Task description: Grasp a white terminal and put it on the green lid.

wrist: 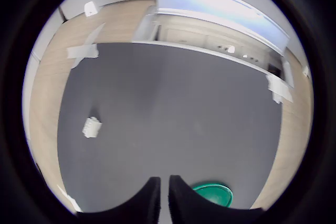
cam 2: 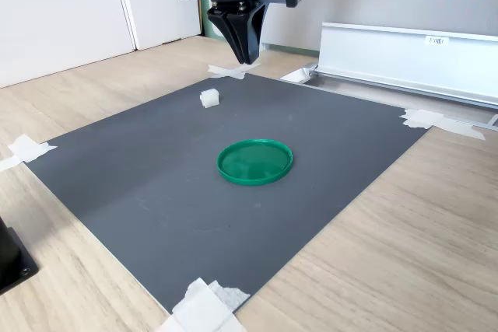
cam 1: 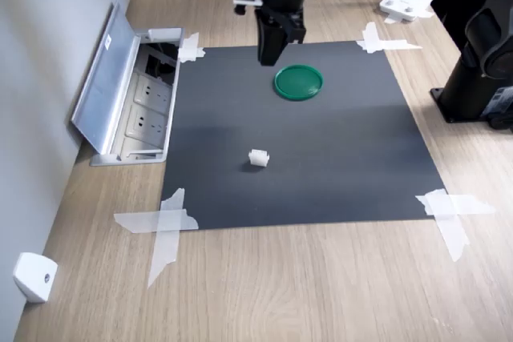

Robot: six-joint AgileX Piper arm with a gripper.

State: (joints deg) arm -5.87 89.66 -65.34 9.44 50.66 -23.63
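While the black end effector point(cam 1: 270, 55) hangs clenched and empty above the dark grey mat point(cam 1: 321, 158), the tiny white ribbed plastic terminal point(cam 1: 258, 158) lies alone on that mat, well apart from the flat round green plastic lid point(cam 1: 299, 82). An open metal socket box point(cam 1: 132, 106) borders the mat on the wooden tabletop point(cam 1: 304, 286).

The white terminal point(cam 1: 258, 158) sits alone on the dark mat, a tiny pale block, its top seemingly ribbed though it's too small to be sure. Well apart from it lies the green lid point(cam 1: 299, 82), round, flat, rim up, empty.
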